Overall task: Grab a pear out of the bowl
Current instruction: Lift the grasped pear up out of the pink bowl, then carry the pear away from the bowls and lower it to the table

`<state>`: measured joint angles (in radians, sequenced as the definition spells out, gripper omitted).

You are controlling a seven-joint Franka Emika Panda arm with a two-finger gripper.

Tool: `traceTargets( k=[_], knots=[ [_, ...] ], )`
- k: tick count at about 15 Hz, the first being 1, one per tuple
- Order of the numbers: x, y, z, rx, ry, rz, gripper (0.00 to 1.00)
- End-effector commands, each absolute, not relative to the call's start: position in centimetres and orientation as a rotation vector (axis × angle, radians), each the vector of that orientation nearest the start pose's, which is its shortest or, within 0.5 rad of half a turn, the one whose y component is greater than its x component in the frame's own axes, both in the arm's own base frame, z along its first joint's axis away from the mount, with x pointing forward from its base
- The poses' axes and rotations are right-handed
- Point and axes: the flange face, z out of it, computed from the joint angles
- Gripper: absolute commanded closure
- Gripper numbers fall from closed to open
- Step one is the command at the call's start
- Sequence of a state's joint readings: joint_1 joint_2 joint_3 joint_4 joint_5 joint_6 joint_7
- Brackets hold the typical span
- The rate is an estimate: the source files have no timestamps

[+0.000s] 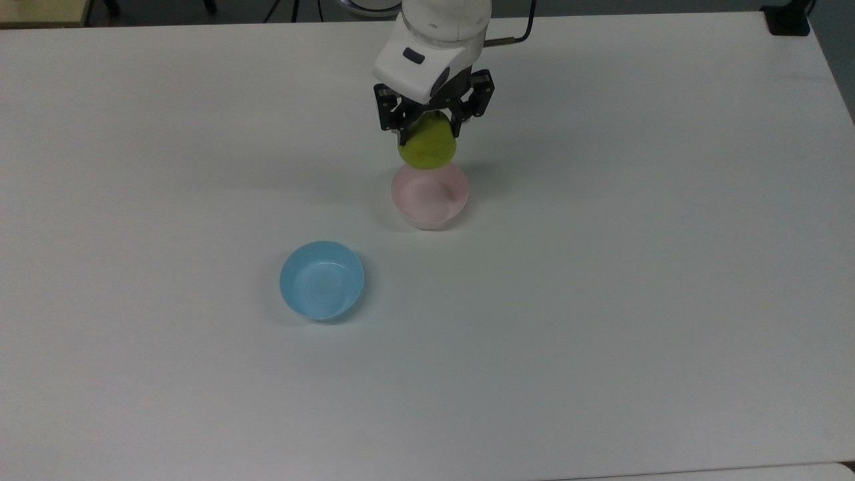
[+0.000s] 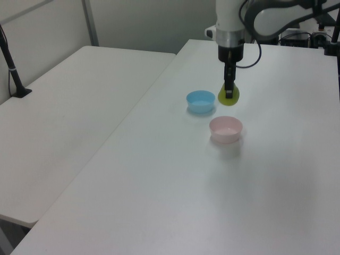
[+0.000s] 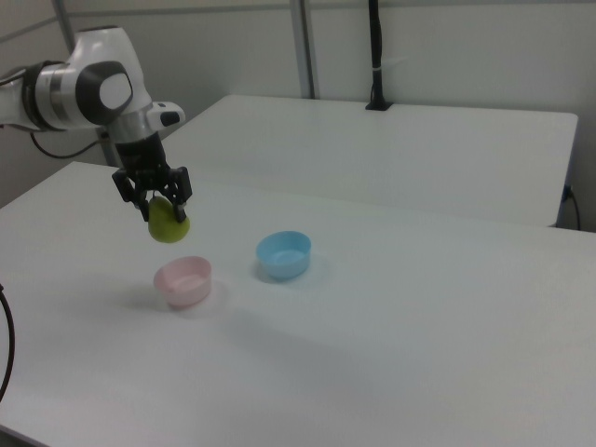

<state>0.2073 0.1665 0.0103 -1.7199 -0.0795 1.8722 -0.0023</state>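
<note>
The pear (image 1: 427, 147) is held between the jaws of the gripper (image 1: 431, 131), which are closed on its upper part, so that most of the yellow-green body hangs below the fingertips (image 3: 179, 209). In the right view the pear (image 3: 169, 223) is seen clear above the pale pink bowl (image 3: 183, 280), with open air between its underside and the rim; the bowl (image 1: 429, 194) stands empty on the counter (image 1: 601, 300). The relation that matters is vertical: the pear lies directly under the jaws and above the bowl, its long axis appearing roughly upright, the narrower end taken to be up between the fingers, though the stem end cannot be made out. The pick is judged essentially accomplished, only a secure hold during any further lift being needed. The light blue bowl (image 1: 322, 280) sits well apart, toward the top view's lower left, and is not in the way. Wide bare counter is left on most sides, but the counter's edge on the arm's side is fairly near. Slipping is judged the main risk, since a rounded surface is gripped high.
</note>
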Motion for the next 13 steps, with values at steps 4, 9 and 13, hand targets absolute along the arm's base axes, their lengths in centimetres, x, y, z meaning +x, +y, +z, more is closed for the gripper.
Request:
traceTargets(
  k=[4,9,13],
  knots=[
    [60.0,4.6,50.4,-3.212,-0.196,0.006,0.62],
    [61.3,-4.6,47.4,-3.228,-0.114,-0.012,0.61],
    [62.9,-9.8,41.1,-3.230,-0.062,0.014,0.61]
  ],
)
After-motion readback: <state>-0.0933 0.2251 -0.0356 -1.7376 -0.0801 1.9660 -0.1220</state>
